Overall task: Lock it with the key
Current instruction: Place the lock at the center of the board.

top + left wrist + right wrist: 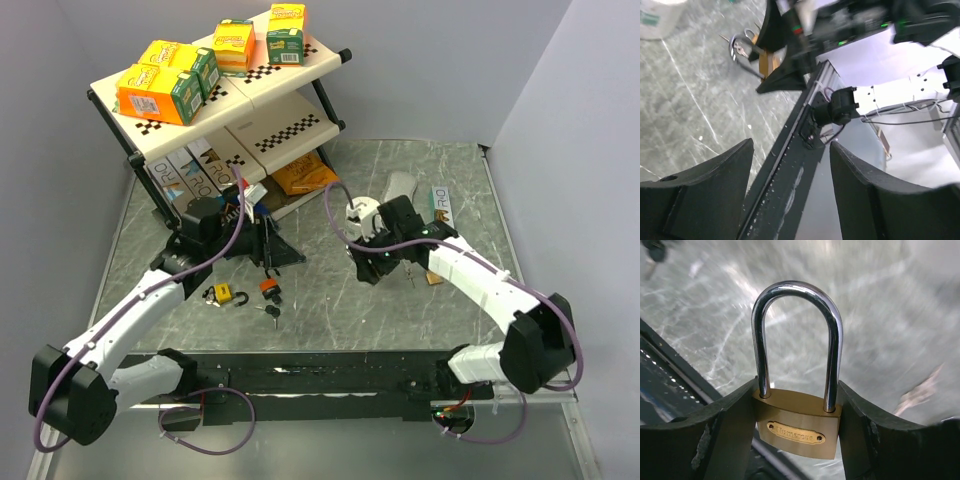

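Between the fingers (725,435) of the right claw (797,395), a brass padlock (797,427) is clamped by its body. Its shackle (790,290) is seated in both holes and points away from the wrist camera. The padlock is held above the worktop (340,320), right of centre.

From the left wrist view, a key ring (737,47) is seen just beside the padlock body. Whether a key is in the cylinder cannot be told.

The left claw (790,146) is spread apart with nothing between its fingers (715,185). It is aimed across the worktop toward the right arm.

On the worktop near the left arm, a yellow-and-black padlock (225,295), an orange-topped item (268,288) and small keys (272,312) are lying close together, none of them gripped. A shelf rack (255,80) with boxes is set at the far left corner.
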Controlling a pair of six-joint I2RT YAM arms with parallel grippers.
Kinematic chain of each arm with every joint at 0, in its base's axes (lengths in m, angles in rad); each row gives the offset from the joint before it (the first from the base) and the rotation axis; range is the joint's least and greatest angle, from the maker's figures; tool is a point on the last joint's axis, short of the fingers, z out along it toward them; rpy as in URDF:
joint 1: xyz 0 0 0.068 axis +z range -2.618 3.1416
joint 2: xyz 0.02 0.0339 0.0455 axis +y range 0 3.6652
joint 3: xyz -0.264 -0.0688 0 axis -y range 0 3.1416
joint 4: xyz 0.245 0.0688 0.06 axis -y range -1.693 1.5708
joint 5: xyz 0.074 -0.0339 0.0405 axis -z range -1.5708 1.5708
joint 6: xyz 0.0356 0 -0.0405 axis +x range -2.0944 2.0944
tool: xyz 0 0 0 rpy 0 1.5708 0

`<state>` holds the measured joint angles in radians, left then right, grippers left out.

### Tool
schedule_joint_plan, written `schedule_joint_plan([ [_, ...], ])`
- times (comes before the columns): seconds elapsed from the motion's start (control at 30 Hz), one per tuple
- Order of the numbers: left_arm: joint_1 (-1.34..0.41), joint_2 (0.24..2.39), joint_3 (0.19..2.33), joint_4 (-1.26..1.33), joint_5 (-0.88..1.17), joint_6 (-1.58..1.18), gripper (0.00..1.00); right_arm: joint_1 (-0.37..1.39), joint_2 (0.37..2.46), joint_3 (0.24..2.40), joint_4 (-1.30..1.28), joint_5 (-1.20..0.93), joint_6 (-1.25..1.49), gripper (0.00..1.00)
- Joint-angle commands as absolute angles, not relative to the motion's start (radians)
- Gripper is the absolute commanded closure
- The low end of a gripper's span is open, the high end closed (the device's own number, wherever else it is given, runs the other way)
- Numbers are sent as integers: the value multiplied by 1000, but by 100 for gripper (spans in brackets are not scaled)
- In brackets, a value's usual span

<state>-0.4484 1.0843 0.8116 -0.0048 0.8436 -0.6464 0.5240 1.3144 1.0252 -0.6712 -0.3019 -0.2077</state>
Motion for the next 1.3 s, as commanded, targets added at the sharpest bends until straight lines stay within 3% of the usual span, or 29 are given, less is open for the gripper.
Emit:
schedule_joint_plan([
  [0.0, -443, 1058, 802, 20, 778, -615, 33, 480, 1371, 977, -677, -334, -3, 66],
  [0.3, -440, 1061, 790, 72, 715, -612, 34, 405, 1483, 936, -566, -209, 189, 66],
  [0.6, -437, 1068, 785, 78, 698, -617, 36, 403, 1657, 1045, -581, -49, 305, 66],
  [0.87, -436, 1075, 788, 60, 693, -604, 33, 403, 1689, 1052, -595, -17, 371, 45],
  [0.9, -436, 1078, 792, 48, 693, -601, 32, 405, 1690, 1052, -594, -17, 376, 39],
  [0.93, -436, 1078, 793, 41, 696, -597, 30, 402, 1689, 1051, -589, -17, 380, 24],
  [0.97, -434, 1078, 798, 37, 699, -585, 27, 402, 1689, 1051, -588, -20, 380, 20],
  [1.27, -431, 1072, 856, -141, 712, -434, 9, 396, 1603, 1057, -592, -45, 364, 10],
])
